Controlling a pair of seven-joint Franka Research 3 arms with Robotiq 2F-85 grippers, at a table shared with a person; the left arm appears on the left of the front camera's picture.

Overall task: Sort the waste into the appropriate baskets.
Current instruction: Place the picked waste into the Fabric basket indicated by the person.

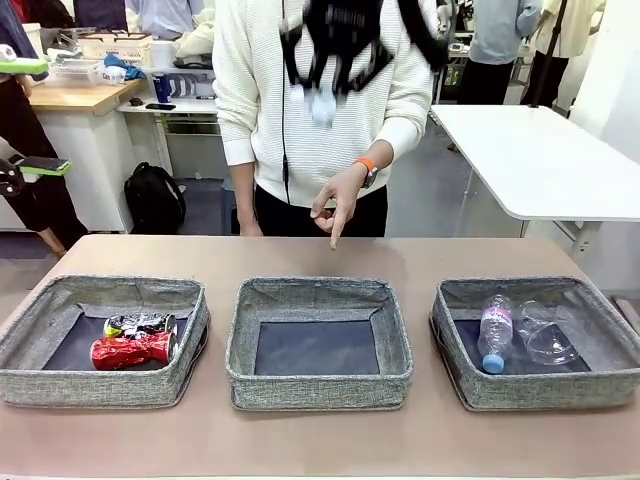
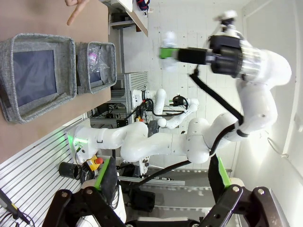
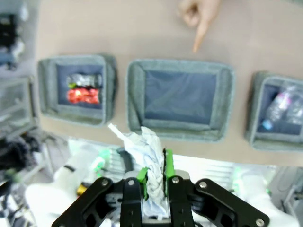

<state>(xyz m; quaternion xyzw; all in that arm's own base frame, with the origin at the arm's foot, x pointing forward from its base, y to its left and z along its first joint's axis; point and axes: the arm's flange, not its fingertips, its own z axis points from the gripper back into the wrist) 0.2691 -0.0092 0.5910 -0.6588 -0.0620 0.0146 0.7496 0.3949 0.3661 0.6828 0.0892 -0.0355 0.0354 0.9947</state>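
No legible text anywhere, even on the bottle label (image 1: 497, 318) or the printed can (image 1: 140, 324).

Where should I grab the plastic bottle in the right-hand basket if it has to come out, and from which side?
Probably from straight above, across the middle of the plastic bottle. It lies on its side on the basket floor, blue cap toward the robot, so its round body faces up. Set the fingers across its width, not along its length. The clear cup lies close beside it, so that finger has little room.

Baskets (image 1: 318, 385) are rough grey woven cloth; cans (image 1: 135, 350) glossy crushed metal; bottle (image 1: 495, 335) and cup (image 1: 545, 340) clear shiny plastic; paper ball (image 3: 147, 151) matt, crumpled; tabletop (image 1: 320, 440) smooth, matt.
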